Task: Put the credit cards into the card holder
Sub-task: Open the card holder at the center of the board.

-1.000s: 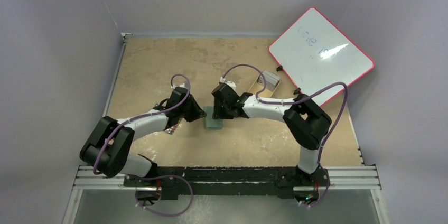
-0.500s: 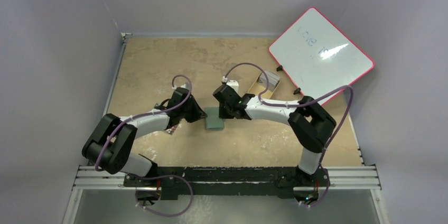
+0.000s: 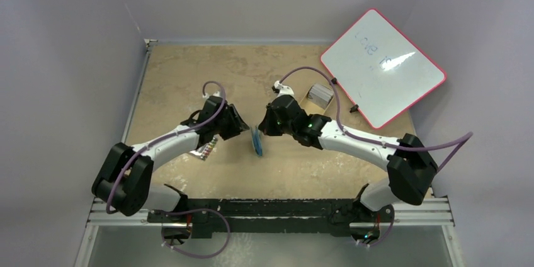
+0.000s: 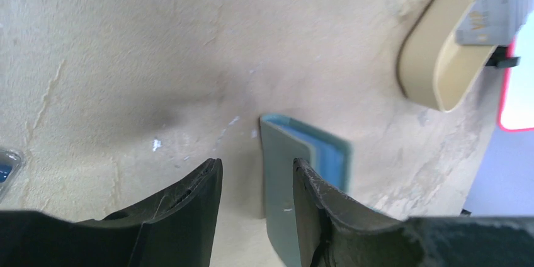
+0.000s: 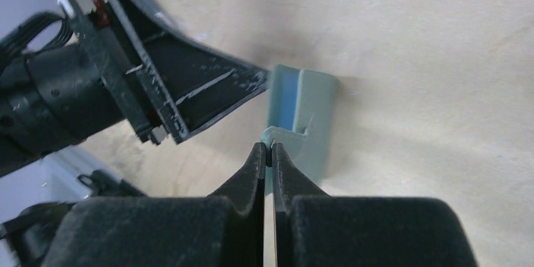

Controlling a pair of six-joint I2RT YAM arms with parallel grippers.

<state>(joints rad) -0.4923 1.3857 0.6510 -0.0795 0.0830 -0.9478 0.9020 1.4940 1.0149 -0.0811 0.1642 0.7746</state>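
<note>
Top external view: the two arms meet over the middle of the worktop (image 3: 189,78), with the left claw (image 3: 241,128) and the right claw (image 3: 264,130) facing each other across the card holder (image 3: 257,143). The card holder stands tilted on edge between them and shows a blue lining. The credit cards (image 3: 321,92) sit stacked in a tan tray (image 3: 310,93) beyond the right arm, well apart from the card holder and near a whiteboard (image 3: 378,65) propped at the far right. Left wrist view: the left claw stands parted and grips nothing. The green cover of the card holder rises in the gap close to one of the fingers (image 4: 315,204); contact cannot be confirmed. The cover is folded partly open, blue pocket side inward, and the tray with the cards lies at the upper right. Right wrist view: the right claw is closed, pinching a thin side tab (image 5: 280,133) of the card holder at its near edge. The tip of the left claw points at the blue opening from the left. Step in hand, as judged: opening and presenting the card holder, with no card loaded yet. The next move calls for the right claw to keep the tab pinched and the pocket open. The free left claw must then clear the cover, reach the tray, and take a single card by its edge. Risk: the tab grip is narrow, so the card holder may swing or fold shut.
</note>
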